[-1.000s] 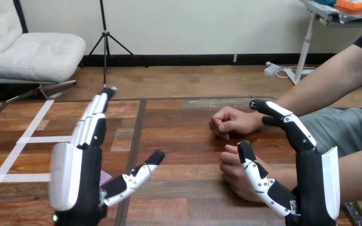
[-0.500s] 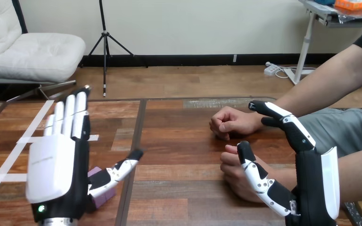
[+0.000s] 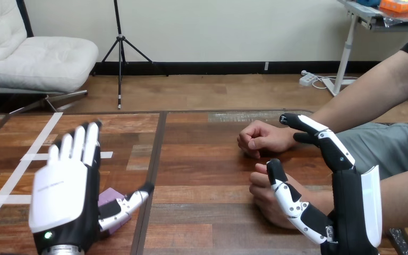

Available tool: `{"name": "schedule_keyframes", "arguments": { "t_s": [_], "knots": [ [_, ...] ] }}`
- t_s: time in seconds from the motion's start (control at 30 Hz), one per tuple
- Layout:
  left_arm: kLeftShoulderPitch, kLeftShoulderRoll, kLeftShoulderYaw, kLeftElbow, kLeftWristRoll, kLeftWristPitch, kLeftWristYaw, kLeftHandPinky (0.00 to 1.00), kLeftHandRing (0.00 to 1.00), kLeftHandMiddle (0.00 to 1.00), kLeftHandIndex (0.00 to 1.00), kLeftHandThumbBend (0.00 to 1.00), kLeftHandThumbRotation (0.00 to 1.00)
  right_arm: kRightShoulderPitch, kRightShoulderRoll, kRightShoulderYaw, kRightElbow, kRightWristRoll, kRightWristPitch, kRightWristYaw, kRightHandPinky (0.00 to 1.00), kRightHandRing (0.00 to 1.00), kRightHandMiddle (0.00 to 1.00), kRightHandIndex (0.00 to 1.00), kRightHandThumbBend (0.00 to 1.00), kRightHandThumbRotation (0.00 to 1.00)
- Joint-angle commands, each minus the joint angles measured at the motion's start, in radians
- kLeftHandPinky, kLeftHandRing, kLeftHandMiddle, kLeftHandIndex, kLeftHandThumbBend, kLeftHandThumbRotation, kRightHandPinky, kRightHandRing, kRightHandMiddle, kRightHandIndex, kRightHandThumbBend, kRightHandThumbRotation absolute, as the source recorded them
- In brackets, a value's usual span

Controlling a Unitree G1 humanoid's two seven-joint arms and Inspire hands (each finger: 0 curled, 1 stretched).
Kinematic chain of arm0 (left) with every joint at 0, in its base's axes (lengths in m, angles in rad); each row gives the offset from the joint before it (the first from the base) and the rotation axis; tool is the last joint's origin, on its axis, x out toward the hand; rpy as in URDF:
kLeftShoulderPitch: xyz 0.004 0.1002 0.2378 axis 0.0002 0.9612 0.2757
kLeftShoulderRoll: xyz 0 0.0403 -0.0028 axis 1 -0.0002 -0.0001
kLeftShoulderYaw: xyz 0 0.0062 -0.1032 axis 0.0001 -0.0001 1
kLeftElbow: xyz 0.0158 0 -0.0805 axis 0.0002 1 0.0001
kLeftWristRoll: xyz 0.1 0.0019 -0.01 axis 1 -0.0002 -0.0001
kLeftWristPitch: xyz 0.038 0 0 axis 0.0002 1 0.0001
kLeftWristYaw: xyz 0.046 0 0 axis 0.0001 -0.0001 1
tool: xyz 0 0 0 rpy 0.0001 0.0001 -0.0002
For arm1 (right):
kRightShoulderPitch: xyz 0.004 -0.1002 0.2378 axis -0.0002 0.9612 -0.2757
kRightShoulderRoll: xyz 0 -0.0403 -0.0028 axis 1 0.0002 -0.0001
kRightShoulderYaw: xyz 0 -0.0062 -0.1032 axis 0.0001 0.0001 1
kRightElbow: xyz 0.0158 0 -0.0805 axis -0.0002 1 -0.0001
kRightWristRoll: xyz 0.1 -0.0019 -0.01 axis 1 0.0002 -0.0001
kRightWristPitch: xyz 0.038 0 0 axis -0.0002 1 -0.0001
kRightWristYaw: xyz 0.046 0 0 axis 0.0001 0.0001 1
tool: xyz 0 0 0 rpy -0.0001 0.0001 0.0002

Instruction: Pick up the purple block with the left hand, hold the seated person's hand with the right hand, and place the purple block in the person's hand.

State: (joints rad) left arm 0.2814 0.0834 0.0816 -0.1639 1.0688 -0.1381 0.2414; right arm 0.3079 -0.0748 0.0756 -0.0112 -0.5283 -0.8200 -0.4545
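The purple block [image 3: 108,198] lies on the table near its front edge at the left, partly covered by my left hand's thumb. My left hand [image 3: 64,199] hovers over it with its white back toward me, open, fingers straight and pointing away. My right hand [image 3: 350,212] stands open at the lower right, its thumb [image 3: 289,197] stretched in front of the person's nearer hand [image 3: 264,187], its fingers [image 3: 319,135] bent above that hand. I cannot tell whether they touch. The person's farther hand [image 3: 259,138] rests as a loose fist on the table.
White tape strips [image 3: 37,156] run across the table's left part. A dark seam [image 3: 156,159] divides the wooden tabletop. The person's forearms come in from the right edge.
My left hand has dropped lower and to the left, turning its back toward me, and more of the purple block now shows beside its thumb. My right hand and the person's hands have stayed put.
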Motion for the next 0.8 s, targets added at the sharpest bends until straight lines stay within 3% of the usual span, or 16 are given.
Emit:
{"name": "schedule_keyframes", "arguments": {
  "t_s": [0.0,0.77],
  "knots": [
    [-0.031,0.037,-0.042,-0.042,-0.003,0.043,-0.029,0.96,0.95,0.98,0.97,0.82,0.61,-0.043,0.01,-0.008,-0.021,0.0,-0.006,-0.003,0.7,0.76,0.77,0.73,0.37,0.27],
    [-0.06,0.131,-0.113,-0.029,-0.066,0.173,-0.199,0.94,0.95,0.97,0.95,0.93,0.64,-0.042,0.006,-0.008,-0.018,0.012,-0.01,0.004,0.7,0.77,0.77,0.73,0.38,0.28]
  ]
}}
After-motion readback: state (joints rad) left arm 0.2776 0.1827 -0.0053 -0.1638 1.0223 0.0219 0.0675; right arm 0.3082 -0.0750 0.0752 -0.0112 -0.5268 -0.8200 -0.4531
